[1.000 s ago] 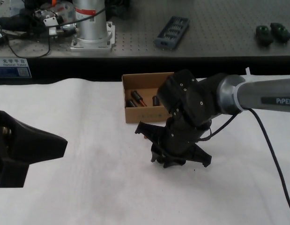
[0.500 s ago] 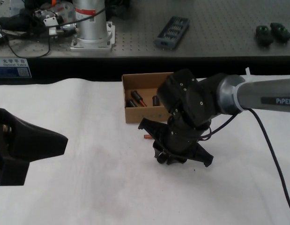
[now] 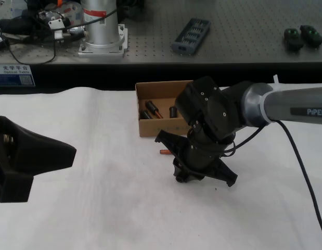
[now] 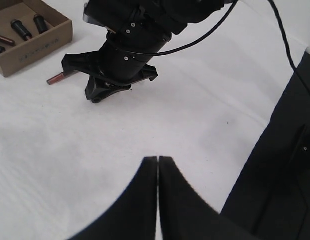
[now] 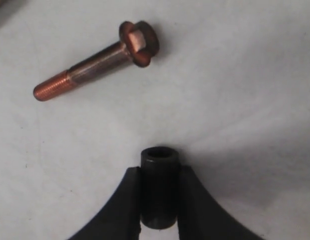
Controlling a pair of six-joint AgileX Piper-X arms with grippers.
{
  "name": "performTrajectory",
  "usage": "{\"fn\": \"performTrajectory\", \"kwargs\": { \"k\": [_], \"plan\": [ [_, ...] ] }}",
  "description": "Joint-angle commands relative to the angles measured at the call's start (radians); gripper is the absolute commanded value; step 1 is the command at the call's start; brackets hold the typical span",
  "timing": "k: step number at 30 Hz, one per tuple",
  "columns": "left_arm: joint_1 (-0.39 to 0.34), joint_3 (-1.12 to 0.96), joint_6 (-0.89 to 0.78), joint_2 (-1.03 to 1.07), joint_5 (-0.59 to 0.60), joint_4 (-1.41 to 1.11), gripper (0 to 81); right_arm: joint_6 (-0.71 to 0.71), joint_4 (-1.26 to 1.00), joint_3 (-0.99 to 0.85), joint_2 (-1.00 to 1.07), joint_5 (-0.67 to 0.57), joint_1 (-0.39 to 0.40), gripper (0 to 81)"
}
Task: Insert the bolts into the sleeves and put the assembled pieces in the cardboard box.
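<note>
Bolt (image 5: 94,60): copper-coloured metal with a smooth shank, a threaded tip and a hex head on a round flange. It lies flat on the white, faintly fuzzy cloth (image 3: 108,208), just in front of the cardboard box (image 3: 155,127) and apart from its wall. Its long axis runs roughly along that wall, head end toward the right gripper (image 5: 160,200).

Sleeve (image 5: 160,192): a short matte black tube with an open bore. It is pinched on both sides between the right gripper's black, curved fingers (image 5: 122,210). Its axis runs along the fingers and its open end faces outward, near the bolt's head but not touching it. The bolt sits at a slant to that axis. Cannot tell whether the sleeve touches the cloth.

The box is plain brown card, open on top. Inside it are several dark pieces (image 4: 19,27), only one with copper showing, lying on the floor.

Left gripper (image 4: 158,162): well to the left over bare cloth, its fingers pressed together with nothing between them.
</note>
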Motion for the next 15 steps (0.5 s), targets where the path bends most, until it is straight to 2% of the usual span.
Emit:
{"fn": "performTrajectory", "kwargs": {
  "k": [1, 6, 12, 15],
  "plan": [
    [0.002, 0.000, 0.006, -0.008, 0.001, -0.013, 0.6, 0.004, 0.006, -0.006, 0.010, -0.030, 0.000, 4.7],
    [0.002, 0.000, 0.008, -0.008, 0.001, -0.013, 0.6, -0.015, 0.010, -0.006, 0.010, -0.075, 0.000, 3.2],
    [0.002, 0.012, 0.053, -0.008, -0.004, -0.013, 0.6, -0.182, 0.057, -0.004, -0.019, -0.112, -0.005, 3.2],
    [0.002, 0.032, 0.059, -0.008, -0.064, -0.013, 0.6, -0.318, 0.110, -0.004, -0.054, -0.111, -0.012, 3.2]
  ]
}}
